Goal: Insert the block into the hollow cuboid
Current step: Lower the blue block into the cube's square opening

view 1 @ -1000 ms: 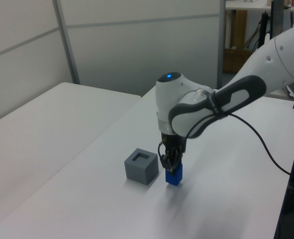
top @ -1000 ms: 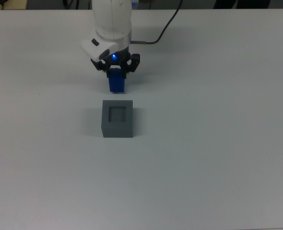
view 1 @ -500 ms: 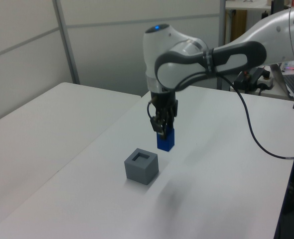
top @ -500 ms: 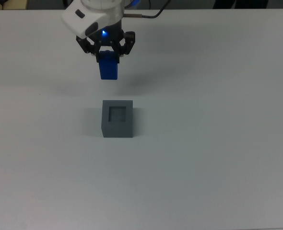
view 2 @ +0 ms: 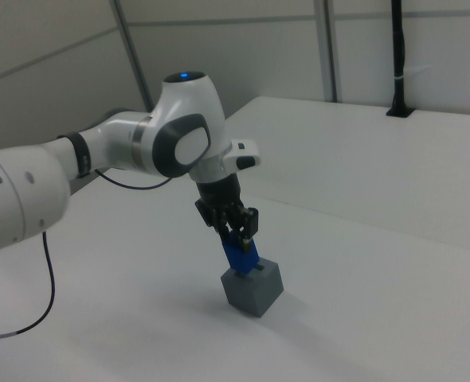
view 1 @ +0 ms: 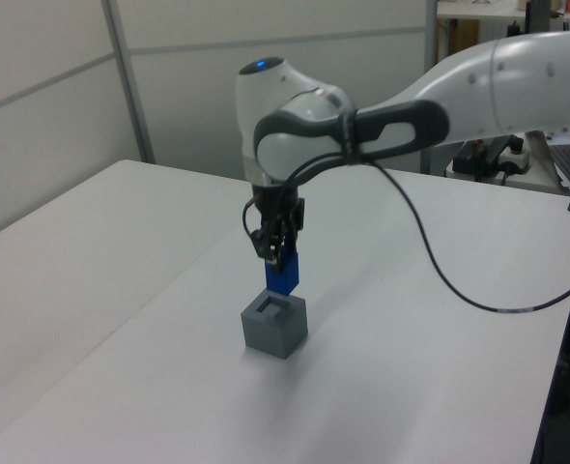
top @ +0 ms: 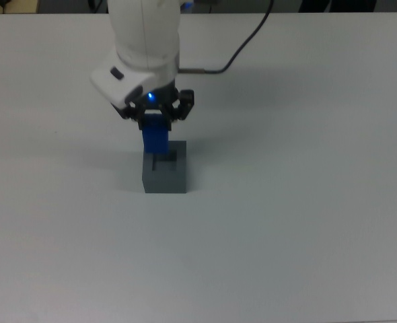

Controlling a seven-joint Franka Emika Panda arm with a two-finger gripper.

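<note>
My gripper [top: 154, 120] [view 1: 273, 253] [view 2: 236, 232] is shut on the small blue block [top: 155, 138] [view 1: 284, 275] [view 2: 240, 255]. The block hangs in the air right above the grey hollow cuboid [top: 165, 175] [view 1: 274, 325] [view 2: 254, 288], which rests on the white table. In the top view the block covers only the far edge of the cuboid's square recess. The left view shows the block's lower end just above the cuboid's top face, at its far side. In the right view the block is tilted and its lower end is at the cuboid's top.
A black cable [top: 242, 47] [view 1: 430, 275] runs from my arm across the white table [top: 306, 222]. A second white table [view 1: 63, 242] stands at the left view's left, grey partition walls [view 1: 266, 87] behind. A black post [view 2: 397, 56] stands at the right view's far edge.
My gripper lifted the block off the table, where it stood behind the cuboid in the top view. It then carried it toward the cuboid and lowered it over the recess. The cuboid has not moved.
</note>
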